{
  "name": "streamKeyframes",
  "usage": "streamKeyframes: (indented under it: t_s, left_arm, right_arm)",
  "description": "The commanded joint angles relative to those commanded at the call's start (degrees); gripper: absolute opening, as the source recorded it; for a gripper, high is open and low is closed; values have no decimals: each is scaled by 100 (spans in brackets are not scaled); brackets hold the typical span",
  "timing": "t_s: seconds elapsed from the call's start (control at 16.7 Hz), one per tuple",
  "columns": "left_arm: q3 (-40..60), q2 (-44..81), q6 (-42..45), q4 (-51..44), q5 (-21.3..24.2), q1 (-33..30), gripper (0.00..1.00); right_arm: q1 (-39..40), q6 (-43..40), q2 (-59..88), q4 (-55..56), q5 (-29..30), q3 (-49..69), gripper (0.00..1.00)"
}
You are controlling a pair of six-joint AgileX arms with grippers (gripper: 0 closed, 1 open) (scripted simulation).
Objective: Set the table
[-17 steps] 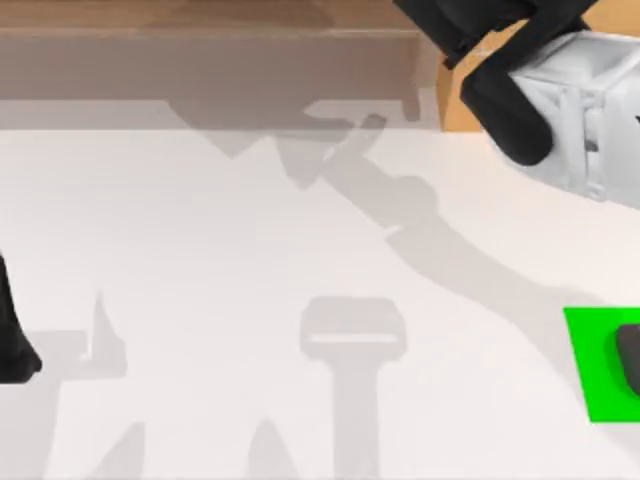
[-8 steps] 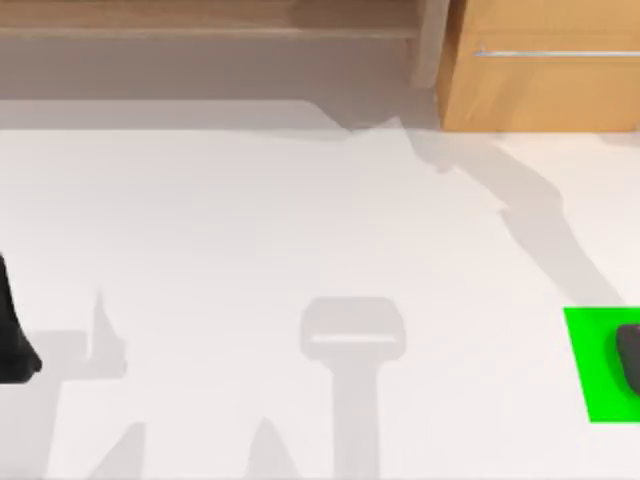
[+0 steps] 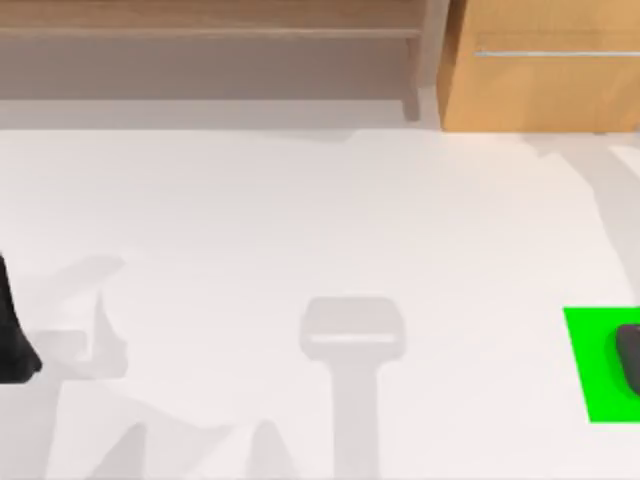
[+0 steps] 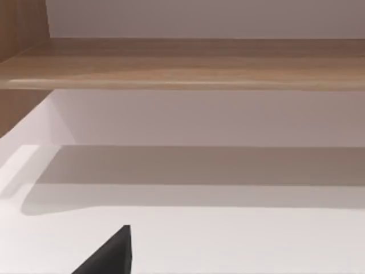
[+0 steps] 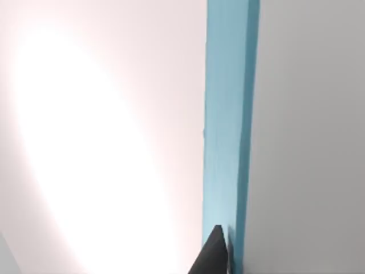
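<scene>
From above, the white surface [image 3: 300,220] spreads wide, its green patch [image 3: 592,365] at the right edge under a dark object [image 3: 629,360] cut off by the frame. A brown shelf [image 3: 210,40] and a drawer cabinet [image 3: 540,80] stand behind. The left arm [image 3: 12,330] sits at the left edge. The left wrist view shows a black pincer [image 4: 108,257] tip near the shelf; the right wrist view shows a blue strip [image 5: 228,114]. Whether either pincer is apart or together, I cannot tell.

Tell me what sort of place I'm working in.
Probably a rendered dining or kitchen setup: a large smooth white table with a bright green rectangular patch, backed by a brown wooden shelf and a light-wood drawer cabinet.
</scene>
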Motion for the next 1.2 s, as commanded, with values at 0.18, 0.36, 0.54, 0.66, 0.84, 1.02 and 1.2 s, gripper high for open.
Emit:
streamKeyframes:
  t_s: [0.18,0.36,0.54,0.66,0.84,1.02,1.2]
  left_arm:
    - [0,0,0,0,0,0,100]
    - [0,0,0,0,0,0,100]
    - [0,0,0,0,0,0,100]
    - [0,0,0,0,0,0,100]
    - [0,0,0,0,0,0,100]
    - [0,0,0,0,0,0,100]
    - [0,0,0,0,0,0,100]
  right_arm:
    - [-989,249,18,-216,-15,-516,0]
    - [-2048,482,158,-596,9,-1338,0]
    - [-2941,719,466,-1070,13,-2130,0]
    - [-3303,872,791,-1350,19,-2434,0]
    - [-3468,1091,1481,-1588,72,-2472,0]
    - [-3186,1279,2242,-1597,156,-1993,0]
    - [-2893,1395,2755,-1576,229,-1480,0]
